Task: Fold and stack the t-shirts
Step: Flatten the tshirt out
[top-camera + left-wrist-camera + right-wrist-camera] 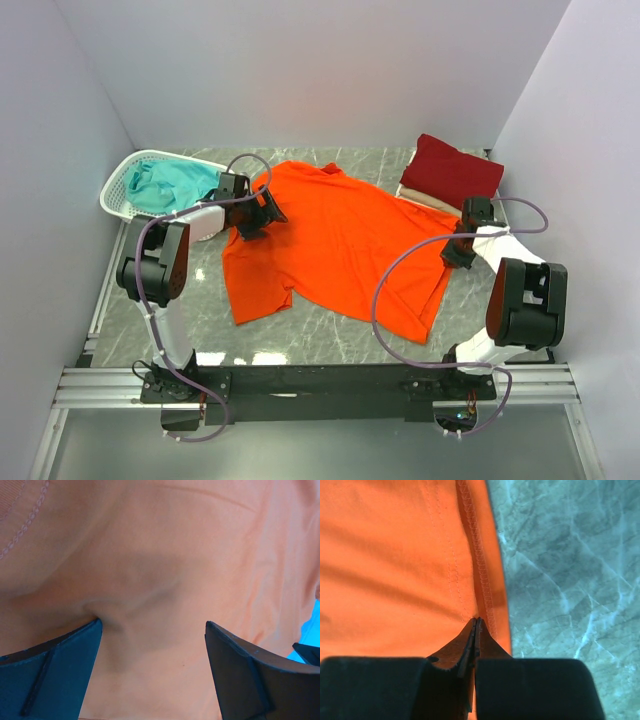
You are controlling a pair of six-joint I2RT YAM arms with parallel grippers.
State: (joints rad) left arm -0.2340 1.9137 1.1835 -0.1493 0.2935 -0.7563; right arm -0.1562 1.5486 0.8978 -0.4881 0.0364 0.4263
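1. Orange t-shirt (340, 240) lies spread flat across the middle of the marble surface (330, 335).
2. Dark red t-shirt (455, 168) sits folded atop the cream-white t-shirt (425, 198), far right.
3. Teal t-shirt (175, 185) is bunched in the white basket (118, 185), far left.
4. Right claw (476, 622) is pinched tight on the orange hem.
5. Left claw (153, 622) gapes wide over orange cloth.

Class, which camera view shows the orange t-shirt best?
Top external: the whole orange t-shirt lies spread out. The left wrist view shows only wrinkled cloth; the right wrist view its hemmed edge and bare marble.
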